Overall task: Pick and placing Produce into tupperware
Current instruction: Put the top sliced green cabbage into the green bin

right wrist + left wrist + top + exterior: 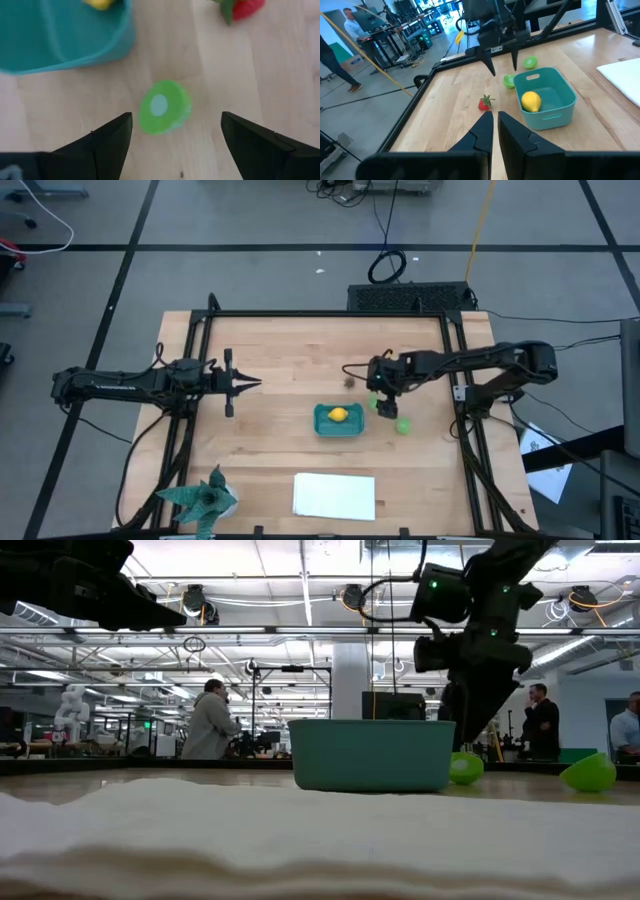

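R gripper (378, 392) hangs over the table just off the teal tub's (339, 420) right-hand corner, fingers spread wide, nothing between them. In its wrist view the two fingers (107, 142) straddle a green round piece (163, 107) lying on bare wood below; no contact visible. In the low view the same gripper (470, 730) points down right beside the tub wall (370, 755), w/ the green piece (464, 768) at its foot.

Tub sits roughly mid-table, slightly toward the front. Yellow lemon (338, 415) is already inside it; also seen from the L wrist (530, 101). A 2nd green piece (402, 423) lies on the wood further right, apart from the tub and well short of the table's right rail. Small red piece w/ a green top (484, 103) rests on open wood behind the tub, clear of it on all sides.

L gripper (252, 384) is parked over the left half of the table, fingers pressed together, holding nothing, well apart from the tub.

White sheet (334, 495) lies along the front edge, just in front of the tub w/ a gap between. Green spiky paper figure (203, 498) stands at the front-left corner. Wide bare wood between L gripper and tub, and across the back half of the table.
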